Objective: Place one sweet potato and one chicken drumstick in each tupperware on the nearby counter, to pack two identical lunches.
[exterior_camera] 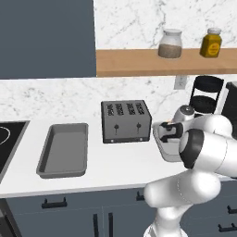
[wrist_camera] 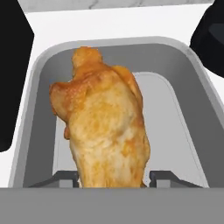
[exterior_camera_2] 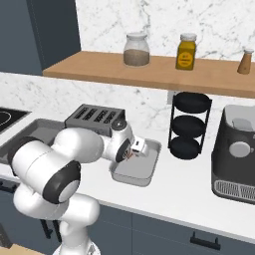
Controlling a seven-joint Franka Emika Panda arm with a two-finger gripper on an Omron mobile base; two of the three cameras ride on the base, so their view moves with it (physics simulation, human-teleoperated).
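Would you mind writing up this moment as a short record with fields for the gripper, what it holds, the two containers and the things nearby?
gripper: gripper over the right tupperware, closed on the chicken drumstick
drumstick: between the fingertips, hanging over the tray's floor
left tupperware: nothing visible in it, left of the toaster
counter: white, bears both trays and the toaster
shelf: wooden, holds jars
sweet potatoes: none to report

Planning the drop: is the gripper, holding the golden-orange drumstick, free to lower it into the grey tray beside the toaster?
Probably yes: the gripper, shut on the golden-orange drumstick, hangs over the grey tray, whose visible floor looks bare.
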